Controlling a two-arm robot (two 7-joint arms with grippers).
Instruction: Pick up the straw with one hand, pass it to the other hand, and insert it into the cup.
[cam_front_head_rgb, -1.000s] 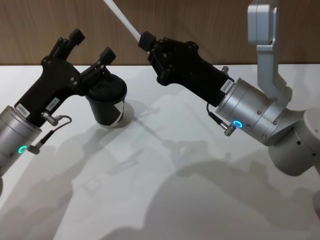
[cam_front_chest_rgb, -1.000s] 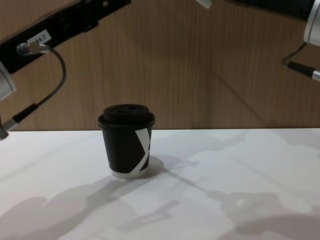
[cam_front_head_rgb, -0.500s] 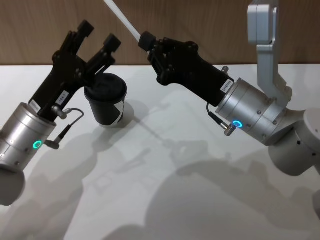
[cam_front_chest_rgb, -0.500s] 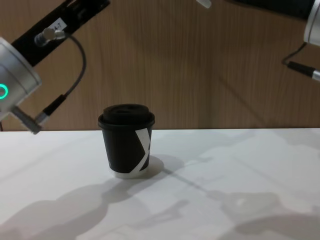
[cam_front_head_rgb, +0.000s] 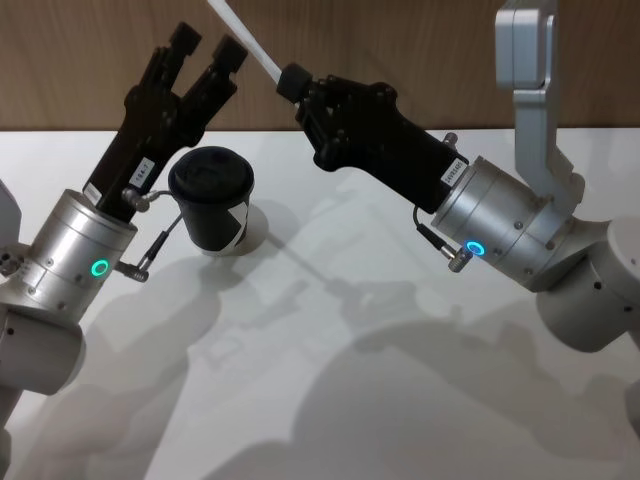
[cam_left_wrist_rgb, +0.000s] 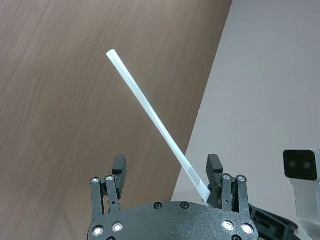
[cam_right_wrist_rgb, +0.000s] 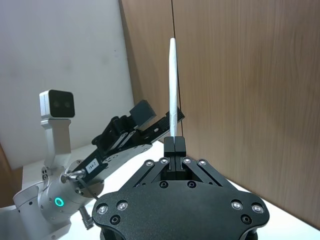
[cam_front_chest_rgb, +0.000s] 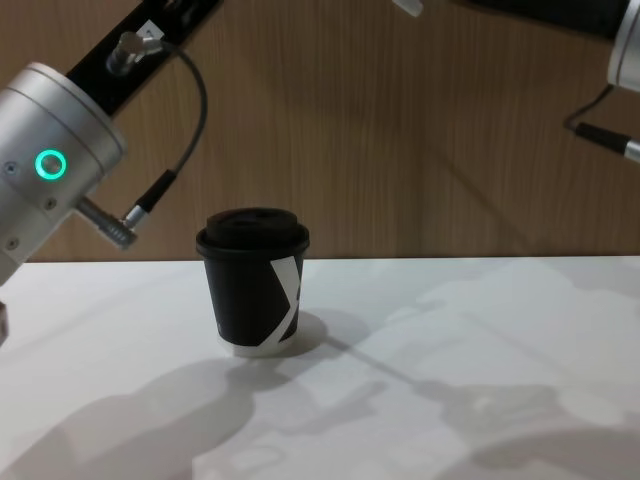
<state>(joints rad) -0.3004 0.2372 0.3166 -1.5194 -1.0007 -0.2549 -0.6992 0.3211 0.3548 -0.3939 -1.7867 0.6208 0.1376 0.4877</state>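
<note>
**Now: straw held aloft in the right tool, left tool open beside it**

You may judge this as the middle of the hand-over. In the head view the right tool sits at upper centre, its jaws shut tight on the lower end of the straw. The tube runs from there up and to the left, out through the top edge of the frame. The right wrist view confirms the grip: the two fingers meet on the tube, which stands straight out from them.

The left tool is raised at upper left of the head view, its jaws wide apart and gripping nothing. In the left wrist view the straw crosses the gap aslant and passes close by one finger. You cannot tell whether it touches that finger. The cup stands upright on the worktop, lid on, left of centre and below both tools.

*Handling.* Expect the straw to be very light, smooth and thin-walled. It looks stiff enough to hold its line unsupported, but it would likely kink under a hard squeeze and slide in a loose one. You would do best to take it on the free length, near the middle and clear of the right tool's fingers, with the tube square across the pads. That leaves a long end free to aim at the lid.
</note>
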